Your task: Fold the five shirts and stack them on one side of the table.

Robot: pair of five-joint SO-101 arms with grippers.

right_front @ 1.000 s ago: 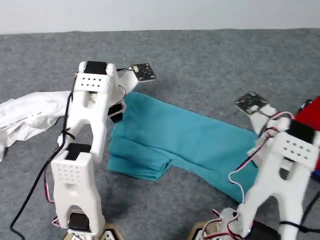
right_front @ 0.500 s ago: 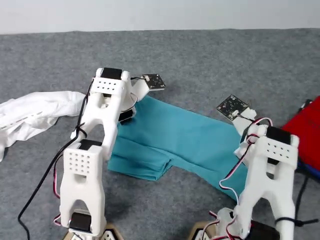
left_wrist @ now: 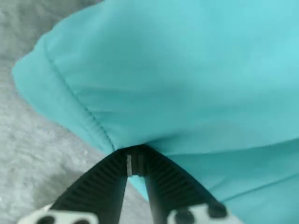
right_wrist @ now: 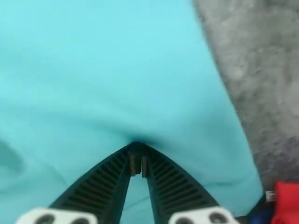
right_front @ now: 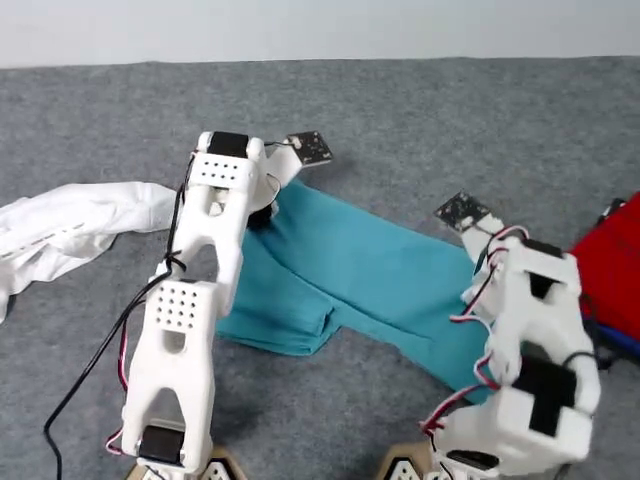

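Note:
A teal shirt (right_front: 350,275) lies partly folded across the middle of the grey table (right_front: 420,120). My left gripper (right_front: 262,212) sits at its far left corner, and the left wrist view shows this gripper (left_wrist: 135,161) shut on a hemmed fold of the teal shirt (left_wrist: 187,70). My right gripper (right_front: 481,262) is at the shirt's right side; in the right wrist view the gripper (right_wrist: 138,161) is pinched shut on the teal shirt (right_wrist: 93,70). A crumpled white shirt (right_front: 70,225) lies at the left. A red shirt (right_front: 612,262) lies at the right edge.
Something blue (right_front: 622,340) lies under the red shirt at the right edge. Bare grey table stretches behind the arms and along the front between the two arm bases. The red shirt (right_wrist: 285,205) also lies close beside the right gripper.
The left arm has moved right and slightly back with the shirt's corner. The right arm has swung left and leaned over the shirt's right side, drawing that edge inward.

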